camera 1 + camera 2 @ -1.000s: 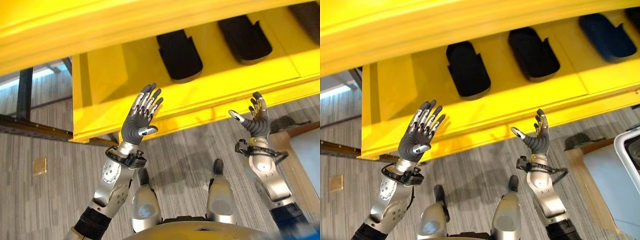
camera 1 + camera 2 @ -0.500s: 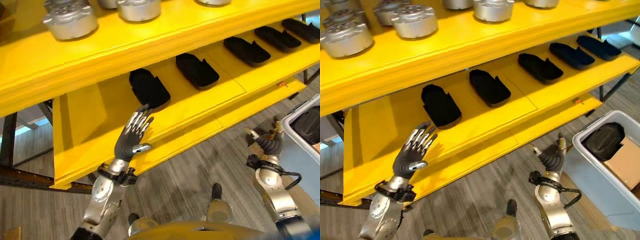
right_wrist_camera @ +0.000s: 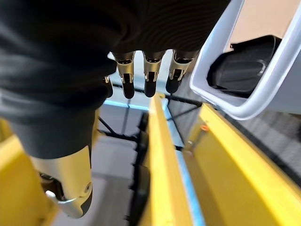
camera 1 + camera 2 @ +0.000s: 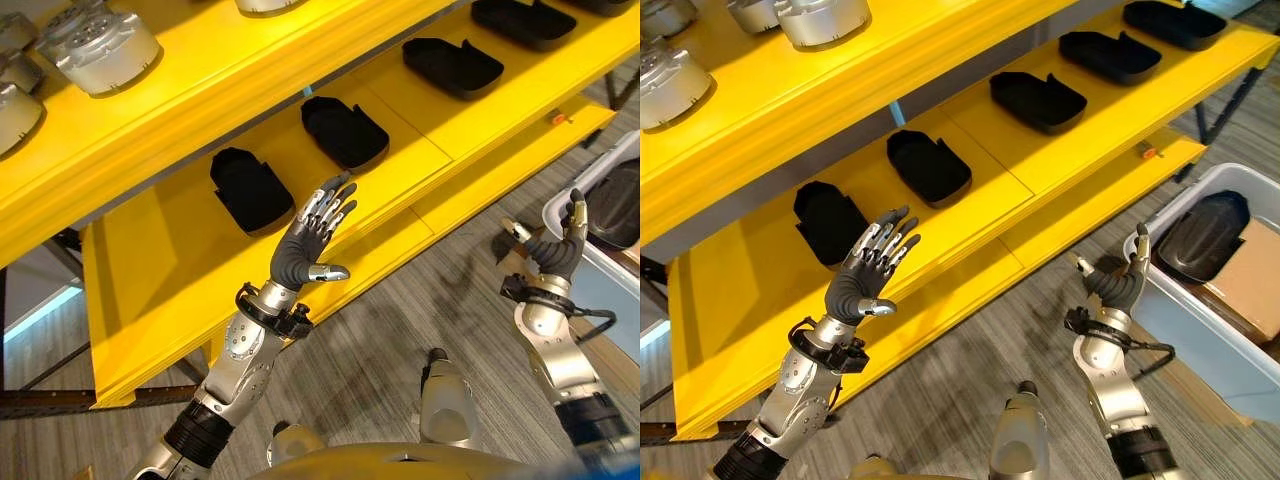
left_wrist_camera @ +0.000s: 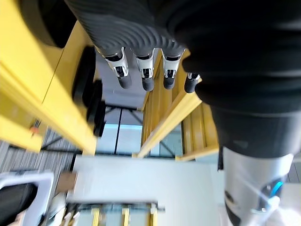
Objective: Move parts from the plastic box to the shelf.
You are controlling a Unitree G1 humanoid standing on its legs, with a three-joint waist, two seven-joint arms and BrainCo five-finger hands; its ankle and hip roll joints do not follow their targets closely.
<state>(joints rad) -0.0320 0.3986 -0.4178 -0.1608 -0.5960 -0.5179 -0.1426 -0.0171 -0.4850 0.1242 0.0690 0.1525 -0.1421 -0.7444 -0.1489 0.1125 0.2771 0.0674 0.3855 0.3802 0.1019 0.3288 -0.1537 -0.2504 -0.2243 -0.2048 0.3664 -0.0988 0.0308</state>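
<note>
A yellow shelf (image 4: 740, 300) crosses the view, with several black moulded parts on its lower board, such as one black part (image 4: 830, 220) and another (image 4: 930, 165). My left hand (image 4: 855, 285) is raised in front of that board, open and holding nothing, just short of the nearest black part; its fingers (image 5: 146, 77) are straight. At the right stands the grey plastic box (image 4: 1205, 345), which holds a black part (image 4: 1200, 235). My right hand (image 4: 1120, 287) is open and empty, upright beside the box's near left rim (image 3: 263, 89).
Silver round parts (image 4: 820, 15) stand on the shelf's upper board. A cardboard piece (image 4: 1250, 280) lies in the box beside the black part. A narrow yellow lower ledge (image 4: 1080, 215) juts towards me over the grey plank floor (image 4: 970, 380).
The whole picture has shifted, so the camera has moved: more of the shelf and the box show. Both hands stay open and raised; the right hand is now by the box's rim.
</note>
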